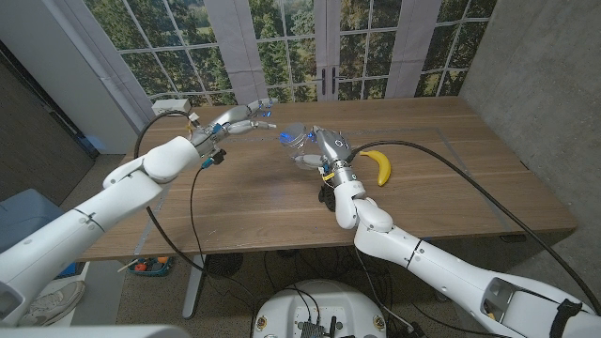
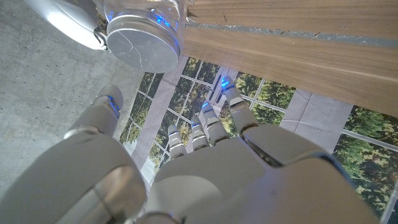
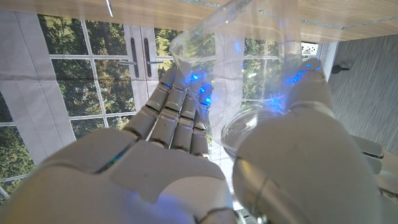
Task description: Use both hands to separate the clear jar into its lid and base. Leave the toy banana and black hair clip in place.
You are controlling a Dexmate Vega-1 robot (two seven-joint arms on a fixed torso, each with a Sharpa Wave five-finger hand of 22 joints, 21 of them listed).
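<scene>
2 robot hands at work: my right robot hand (image 1: 322,148) clamps the clear, smooth jar (image 1: 299,139) above the wooden counter (image 1: 451,178), left of the curved yellow banana (image 1: 378,166); my left robot hand (image 1: 239,119) hovers apart, empty.

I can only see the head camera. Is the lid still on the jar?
Observer: Yes. The left wrist view shows the silver lid on the clear jar, facing the left hand.
Operator: Is my left hand touching it?
Observer: No. Its fingers are spread apart, short of the lid, holding nothing.
Operator: Has the right hand got it?
Observer: Yes. The right wrist view shows the right hand around the clear jar, thumb on one side, fingers on the other.
</scene>
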